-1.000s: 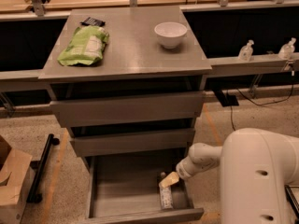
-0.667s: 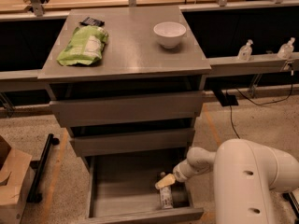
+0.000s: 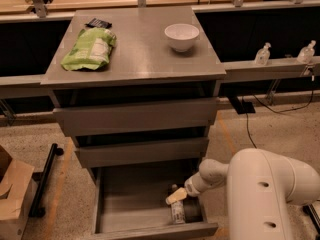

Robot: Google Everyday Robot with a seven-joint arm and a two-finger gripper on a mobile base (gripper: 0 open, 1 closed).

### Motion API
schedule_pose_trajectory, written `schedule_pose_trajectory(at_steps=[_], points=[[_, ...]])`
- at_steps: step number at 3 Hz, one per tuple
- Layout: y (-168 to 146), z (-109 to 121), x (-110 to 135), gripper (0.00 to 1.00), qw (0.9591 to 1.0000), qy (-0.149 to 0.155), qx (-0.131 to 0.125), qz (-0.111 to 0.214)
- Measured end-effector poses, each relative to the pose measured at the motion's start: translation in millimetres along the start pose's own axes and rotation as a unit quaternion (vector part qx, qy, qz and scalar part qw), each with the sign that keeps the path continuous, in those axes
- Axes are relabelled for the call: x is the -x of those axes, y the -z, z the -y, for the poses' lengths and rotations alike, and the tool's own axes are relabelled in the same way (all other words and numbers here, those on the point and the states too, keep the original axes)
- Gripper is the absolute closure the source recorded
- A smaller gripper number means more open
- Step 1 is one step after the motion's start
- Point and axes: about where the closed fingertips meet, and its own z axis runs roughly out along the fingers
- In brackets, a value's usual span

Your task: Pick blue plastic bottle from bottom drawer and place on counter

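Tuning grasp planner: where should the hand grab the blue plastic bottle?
Grip the blue plastic bottle across its body from above: it lies flat, lengthwise front-to-back, near the right wall of the bottom drawer, probably blocking side approaches. The hand hovers just above it.

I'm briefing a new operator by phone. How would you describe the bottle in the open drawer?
Find the grey three-drawer cabinet; its bottom drawer is pulled open. The blue plastic bottle lies in the drawer's right front corner, right by the gripper. It lies flat with a pale label, unlike the upright pump bottles off to the right.
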Motion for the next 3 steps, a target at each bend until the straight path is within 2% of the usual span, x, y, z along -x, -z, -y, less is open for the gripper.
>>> schedule_pose_trajectory(at_steps=[1, 2, 3], points=[[-21.5, -3.0, 1.3, 0.00, 0.9996, -0.010, 0.025, 0.001], [-59.6, -10.0, 2.1, 0.00, 0.9977, -0.021, 0.065, -0.001], [-95.7, -8.3, -1.4, 0.00, 0.9961, -0.036, 0.080, -0.007]])
